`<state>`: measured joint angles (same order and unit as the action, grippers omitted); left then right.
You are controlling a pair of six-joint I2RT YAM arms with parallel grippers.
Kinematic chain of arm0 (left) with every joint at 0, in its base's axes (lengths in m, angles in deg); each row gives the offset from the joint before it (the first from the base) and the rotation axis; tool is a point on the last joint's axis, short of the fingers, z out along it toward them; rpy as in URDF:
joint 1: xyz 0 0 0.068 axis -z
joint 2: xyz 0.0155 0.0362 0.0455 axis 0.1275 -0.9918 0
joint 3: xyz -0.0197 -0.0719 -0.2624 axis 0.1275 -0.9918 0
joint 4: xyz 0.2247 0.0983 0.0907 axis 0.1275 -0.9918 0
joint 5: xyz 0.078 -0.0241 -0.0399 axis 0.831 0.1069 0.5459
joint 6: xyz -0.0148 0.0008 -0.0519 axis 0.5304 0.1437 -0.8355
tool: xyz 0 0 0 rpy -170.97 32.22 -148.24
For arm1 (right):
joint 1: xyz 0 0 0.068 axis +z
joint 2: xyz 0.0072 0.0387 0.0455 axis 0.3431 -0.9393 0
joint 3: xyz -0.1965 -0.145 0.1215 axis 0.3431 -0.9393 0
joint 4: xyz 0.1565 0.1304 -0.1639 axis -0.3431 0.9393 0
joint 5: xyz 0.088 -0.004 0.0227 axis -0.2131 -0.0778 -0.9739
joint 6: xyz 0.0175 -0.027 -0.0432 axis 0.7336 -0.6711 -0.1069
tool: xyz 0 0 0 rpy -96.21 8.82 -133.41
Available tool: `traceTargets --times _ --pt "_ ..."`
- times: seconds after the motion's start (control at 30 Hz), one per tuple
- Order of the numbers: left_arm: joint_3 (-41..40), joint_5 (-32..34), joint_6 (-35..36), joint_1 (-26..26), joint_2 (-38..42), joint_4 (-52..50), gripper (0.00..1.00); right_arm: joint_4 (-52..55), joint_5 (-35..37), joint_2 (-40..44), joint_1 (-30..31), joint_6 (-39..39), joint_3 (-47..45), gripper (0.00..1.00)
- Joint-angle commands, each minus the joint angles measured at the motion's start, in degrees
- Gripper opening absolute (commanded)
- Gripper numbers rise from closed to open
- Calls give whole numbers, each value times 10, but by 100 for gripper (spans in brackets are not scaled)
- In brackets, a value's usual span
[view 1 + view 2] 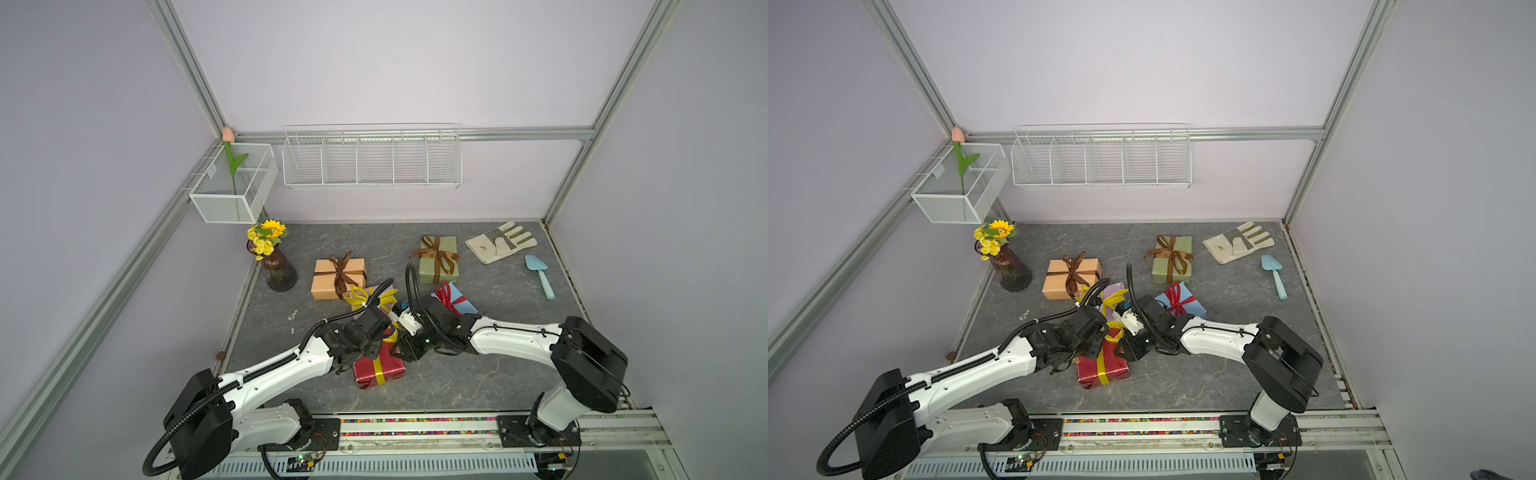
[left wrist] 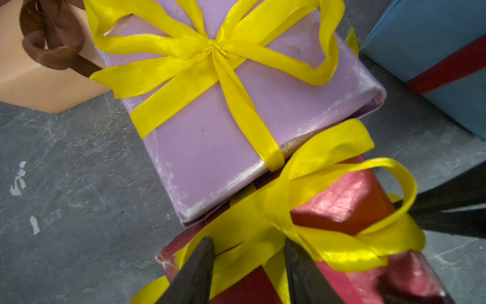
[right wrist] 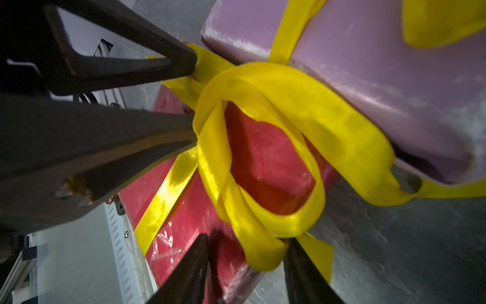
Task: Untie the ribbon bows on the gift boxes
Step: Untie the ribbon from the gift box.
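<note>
The left fingers (image 2: 197,271) and right fingers (image 3: 189,271) both stand apart, straddling the yellow bow (image 2: 278,210) on the red box (image 2: 342,202).

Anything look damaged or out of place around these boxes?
Yes. The lilac box shows whitish scuffs along its edges, so its wrapping looks worn, and it sits pressed against the red box. A few white flecks lie on the tabletop beside it.

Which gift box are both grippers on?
The red box with the yellow bow, nearest the robot's base. Left gripper and right gripper both sit at its bow; lilac box, tan box, olive box and blue box lie farther back.
</note>
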<state>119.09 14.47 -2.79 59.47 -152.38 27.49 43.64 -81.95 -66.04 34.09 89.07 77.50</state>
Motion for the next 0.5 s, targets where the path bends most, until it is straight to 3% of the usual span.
traceTargets --times 0.0,0.47 --pt "17 2 -5 1 -11 -8 41 11 0 -7 4 2 -16 48" --pt "24 23 -23 2 4 -35 19 4 3 -14 4 6 -18 48"
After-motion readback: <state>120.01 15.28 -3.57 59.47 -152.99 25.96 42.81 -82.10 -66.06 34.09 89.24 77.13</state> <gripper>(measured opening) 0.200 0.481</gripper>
